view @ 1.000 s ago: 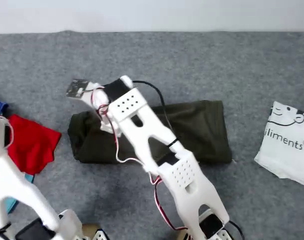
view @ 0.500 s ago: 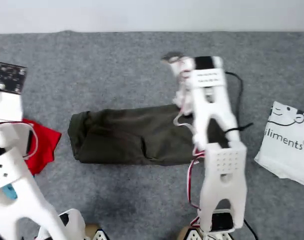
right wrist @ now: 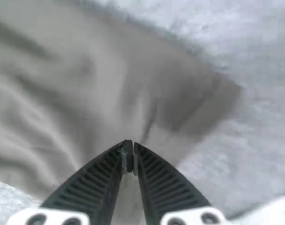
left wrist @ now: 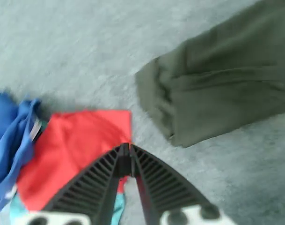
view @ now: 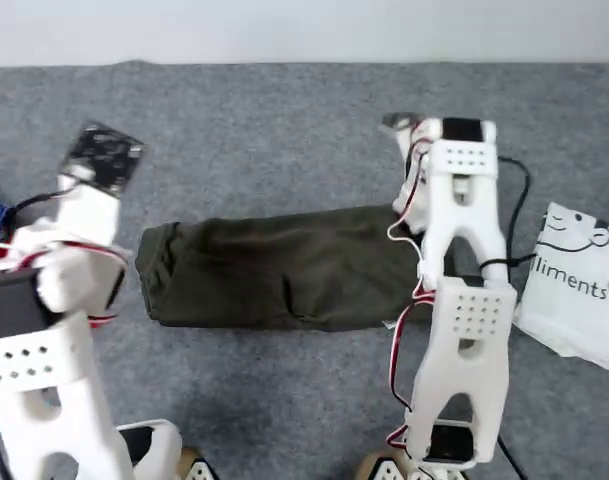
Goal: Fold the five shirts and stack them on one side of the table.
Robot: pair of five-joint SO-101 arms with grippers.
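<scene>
Tabletop [view: 284, 120] shows around olive shirt [view: 284, 265].

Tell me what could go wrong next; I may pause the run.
The right arm's jaws are shut above the end of the dark green shirt; pressing closed may rumple the fold instead of gripping. The red shirt lies against the blue shirt, so lifting one may drag the other.

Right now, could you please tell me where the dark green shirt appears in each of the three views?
High view: the dark green shirt lies folded across mid-table, one end under the right arm.
Left wrist view: its other end lies beyond the left pincer, beside the red shirt but apart from it.
Right wrist view: its cloth spreads under the right pincer.
Shared landmark: the grey table cover around the shirt.
</scene>
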